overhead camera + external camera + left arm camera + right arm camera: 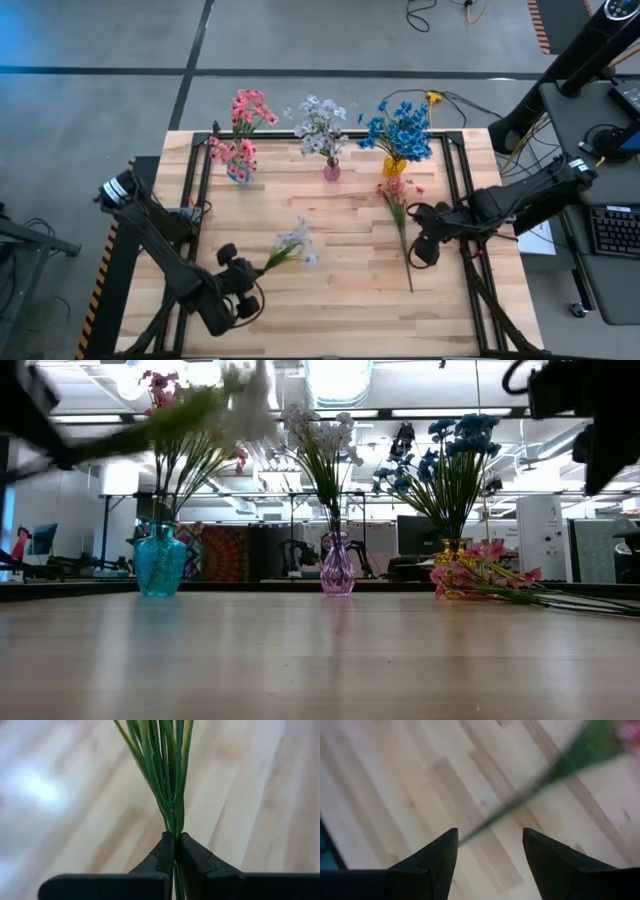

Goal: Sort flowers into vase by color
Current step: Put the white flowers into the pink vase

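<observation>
Left gripper (175, 842), jaws pinching the white spray's (296, 243) stems, blossoms carried ahead for vase insertion. Right gripper (490, 850), jaws spread, hovers high beside the pink spray's (398, 196) stem.

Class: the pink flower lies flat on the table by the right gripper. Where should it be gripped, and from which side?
Grip the bare green stem of the pink flower from straight above, fingers straddling it. It lies flat; the blossoms are bushy. The open right gripper hovers to the right of the stem.

Three vases (331, 170) stand along the table's (340, 310) far edge, one spray (400, 215) lying before the rightmost.
</observation>
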